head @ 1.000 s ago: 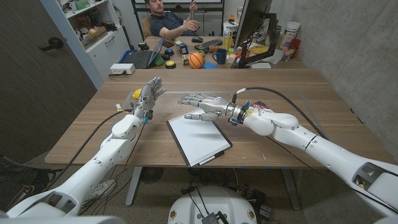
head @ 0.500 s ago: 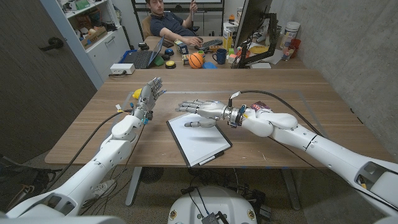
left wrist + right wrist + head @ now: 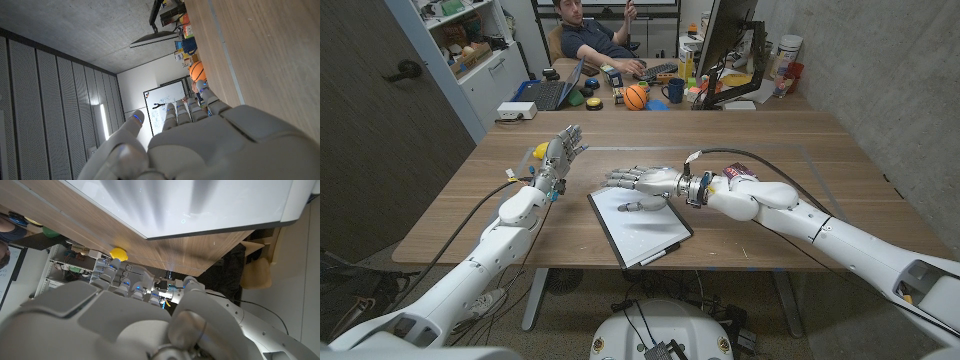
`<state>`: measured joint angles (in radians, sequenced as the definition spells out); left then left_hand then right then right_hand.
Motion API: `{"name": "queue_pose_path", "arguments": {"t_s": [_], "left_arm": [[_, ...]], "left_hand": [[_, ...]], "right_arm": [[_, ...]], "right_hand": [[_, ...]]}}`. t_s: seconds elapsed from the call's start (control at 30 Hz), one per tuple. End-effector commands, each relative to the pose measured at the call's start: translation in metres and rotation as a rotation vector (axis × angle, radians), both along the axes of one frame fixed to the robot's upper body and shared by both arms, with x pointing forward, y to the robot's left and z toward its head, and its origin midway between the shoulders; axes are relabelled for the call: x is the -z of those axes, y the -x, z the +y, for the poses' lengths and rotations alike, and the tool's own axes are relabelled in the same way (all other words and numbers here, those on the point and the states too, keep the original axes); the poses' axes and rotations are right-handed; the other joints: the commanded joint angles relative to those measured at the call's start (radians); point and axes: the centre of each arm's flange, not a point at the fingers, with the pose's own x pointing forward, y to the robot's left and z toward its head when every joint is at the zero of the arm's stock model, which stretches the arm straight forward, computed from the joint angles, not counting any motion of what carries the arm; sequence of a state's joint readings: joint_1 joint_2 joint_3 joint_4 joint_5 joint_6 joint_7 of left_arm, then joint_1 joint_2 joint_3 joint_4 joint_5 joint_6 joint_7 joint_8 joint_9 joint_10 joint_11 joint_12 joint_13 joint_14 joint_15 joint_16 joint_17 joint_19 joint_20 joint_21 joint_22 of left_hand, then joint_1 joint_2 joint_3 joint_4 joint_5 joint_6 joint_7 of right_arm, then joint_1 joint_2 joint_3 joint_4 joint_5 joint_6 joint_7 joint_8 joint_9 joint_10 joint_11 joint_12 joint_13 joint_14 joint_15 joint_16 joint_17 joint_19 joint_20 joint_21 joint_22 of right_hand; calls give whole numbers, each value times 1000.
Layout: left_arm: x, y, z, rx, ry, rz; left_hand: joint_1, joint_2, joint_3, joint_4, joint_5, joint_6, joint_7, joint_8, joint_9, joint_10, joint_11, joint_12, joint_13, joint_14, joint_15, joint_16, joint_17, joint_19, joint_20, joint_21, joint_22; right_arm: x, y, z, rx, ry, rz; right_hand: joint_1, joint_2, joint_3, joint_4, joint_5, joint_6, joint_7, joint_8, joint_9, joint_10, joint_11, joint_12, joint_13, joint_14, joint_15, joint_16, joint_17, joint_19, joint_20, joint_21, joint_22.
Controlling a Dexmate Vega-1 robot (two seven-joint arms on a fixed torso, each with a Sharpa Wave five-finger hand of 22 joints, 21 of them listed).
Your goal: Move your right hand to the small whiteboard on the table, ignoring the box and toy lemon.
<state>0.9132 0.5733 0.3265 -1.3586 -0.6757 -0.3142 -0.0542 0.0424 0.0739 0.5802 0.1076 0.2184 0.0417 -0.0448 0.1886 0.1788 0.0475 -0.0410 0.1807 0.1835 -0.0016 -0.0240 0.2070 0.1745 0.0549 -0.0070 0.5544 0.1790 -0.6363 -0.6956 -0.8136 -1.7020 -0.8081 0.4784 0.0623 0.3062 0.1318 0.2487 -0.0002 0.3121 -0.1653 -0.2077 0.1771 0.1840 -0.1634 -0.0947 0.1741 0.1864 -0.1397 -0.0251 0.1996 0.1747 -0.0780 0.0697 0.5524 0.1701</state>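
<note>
- My right hand (image 3: 642,181) has come down and drawn back a little over the last second; it now hangs low over the far end of the small whiteboard (image 3: 638,222), fingers spread, holding nothing.
- The whiteboard lies mid-table, so I judge the reach nearly finished.
- My left hand (image 3: 560,152) stands upright, fingers apart, empty, beside the toy lemon (image 3: 539,151).

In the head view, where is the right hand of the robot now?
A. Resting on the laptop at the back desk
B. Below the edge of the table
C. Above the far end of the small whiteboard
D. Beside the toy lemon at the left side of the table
C: in the head view the right hand reaches, fingers spread, over the far end of the small whiteboard.
</note>
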Motion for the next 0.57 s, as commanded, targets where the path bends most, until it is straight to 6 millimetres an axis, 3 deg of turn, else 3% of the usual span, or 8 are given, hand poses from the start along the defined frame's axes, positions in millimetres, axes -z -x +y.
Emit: {"name": "queue_pose_path", "arguments": {"t_s": [0.03, 0.57], "left_arm": [[2, 3, 0, 25, -18, -9], [1, 2, 2, 26, -13, -14]], "left_hand": [[-8, -2, -8, -1, 4, 14, -1, 10, 6, 5, 0, 7, 6, -4, -5, 1, 5, 7, 0, -2, 2], [-13, -5, -15, 5, 6, 15, 1, 8, 6, 5, -2, 7, 6, -4, -6, 1, 5, 8, 1, -9, 2]], "right_arm": [[8, 6, 6, 10, 41, 1], [6, 7, 9, 10, 49, -9]], "right_hand": [[21, 1, 1, -9, 6, -23, -6, -3, 5, -21, -5, 1, 3, -17, 1, 1, 3, 9, -2, -6, 2], [38, 4, -1, -19, 7, -31, -12, 4, 6, -28, -11, 6, 3, -23, 0, 2, 3, 9, -12, -21, 2]]}}
